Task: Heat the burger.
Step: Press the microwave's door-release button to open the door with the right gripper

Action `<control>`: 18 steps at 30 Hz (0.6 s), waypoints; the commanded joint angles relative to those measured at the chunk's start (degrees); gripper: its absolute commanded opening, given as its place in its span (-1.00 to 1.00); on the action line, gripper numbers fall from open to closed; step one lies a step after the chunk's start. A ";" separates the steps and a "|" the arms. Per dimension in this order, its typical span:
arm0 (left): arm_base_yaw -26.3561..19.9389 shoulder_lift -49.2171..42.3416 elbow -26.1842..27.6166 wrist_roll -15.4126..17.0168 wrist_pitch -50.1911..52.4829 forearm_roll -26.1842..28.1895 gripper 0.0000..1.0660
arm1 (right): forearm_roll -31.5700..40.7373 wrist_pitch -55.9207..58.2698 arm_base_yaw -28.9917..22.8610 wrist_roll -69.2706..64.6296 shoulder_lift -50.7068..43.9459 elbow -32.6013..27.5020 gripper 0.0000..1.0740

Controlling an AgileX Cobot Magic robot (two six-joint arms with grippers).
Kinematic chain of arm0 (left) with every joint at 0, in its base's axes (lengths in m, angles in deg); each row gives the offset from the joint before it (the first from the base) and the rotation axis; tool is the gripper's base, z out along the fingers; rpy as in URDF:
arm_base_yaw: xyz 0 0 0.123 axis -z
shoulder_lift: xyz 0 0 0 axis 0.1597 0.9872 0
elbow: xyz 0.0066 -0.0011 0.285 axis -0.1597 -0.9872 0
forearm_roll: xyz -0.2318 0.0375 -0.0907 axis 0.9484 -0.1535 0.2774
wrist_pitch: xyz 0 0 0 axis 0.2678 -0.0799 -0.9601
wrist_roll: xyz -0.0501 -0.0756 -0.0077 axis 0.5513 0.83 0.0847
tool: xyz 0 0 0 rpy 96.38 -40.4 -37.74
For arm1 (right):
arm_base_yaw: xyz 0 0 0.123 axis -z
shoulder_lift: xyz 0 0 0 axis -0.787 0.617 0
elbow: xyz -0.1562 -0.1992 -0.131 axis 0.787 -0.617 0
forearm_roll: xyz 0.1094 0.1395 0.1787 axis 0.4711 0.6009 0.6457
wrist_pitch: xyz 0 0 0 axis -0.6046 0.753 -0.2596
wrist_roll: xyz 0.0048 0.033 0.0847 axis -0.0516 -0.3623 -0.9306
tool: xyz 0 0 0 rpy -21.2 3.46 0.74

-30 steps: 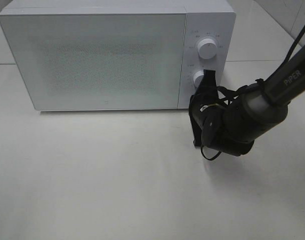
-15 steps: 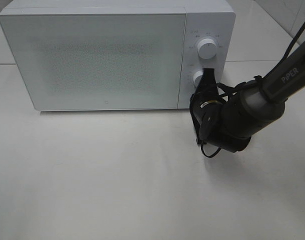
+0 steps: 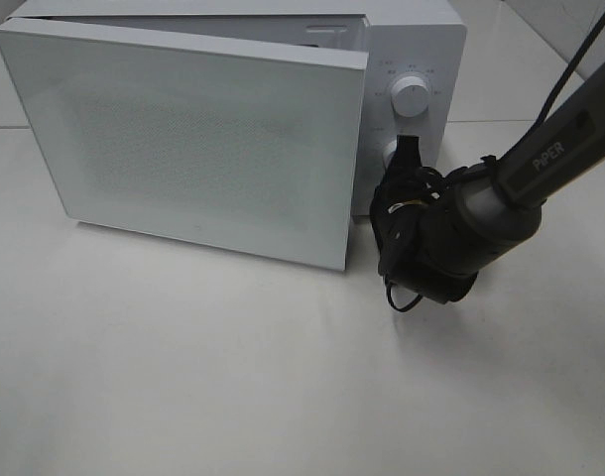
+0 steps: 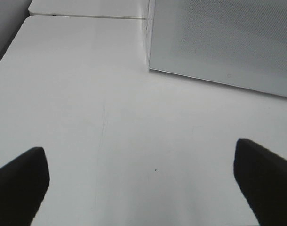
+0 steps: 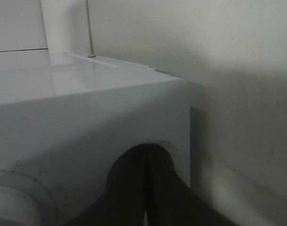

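Pops microwave door [image 3: 203, 149] newly ajar; right pincer [image 3: 410, 157] shut, empty; left pincer [image 4: 142, 181] wide, empty; burger unseen, likely soft: grip bun sides gently.

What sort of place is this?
Likely a robot test bench rather than a kitchen: a white microwave with its door ajar on a plain white table, and a black robot arm.

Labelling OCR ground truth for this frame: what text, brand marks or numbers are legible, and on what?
"PiPER": on the right arm.
Marks around the upper dial of the microwave: too small to read.
Marks at the lower dial: blurred, partly hidden.
No other text.
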 commanded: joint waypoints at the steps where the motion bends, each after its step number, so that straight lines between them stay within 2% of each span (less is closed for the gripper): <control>1: 0.00 -1.15 -0.23 0.17 0.86 0.57 0.88 | -5.96 -11.34 2.23 -0.23 0.29 5.84 -1.00; 14: 0.00 -1.15 -0.23 0.17 0.86 0.57 0.88 | -5.73 -4.98 2.06 1.55 0.17 5.79 -1.00; 18: 0.00 -1.15 -0.23 0.17 0.86 0.57 0.88 | -5.50 0.23 2.06 0.92 -0.92 5.79 -1.00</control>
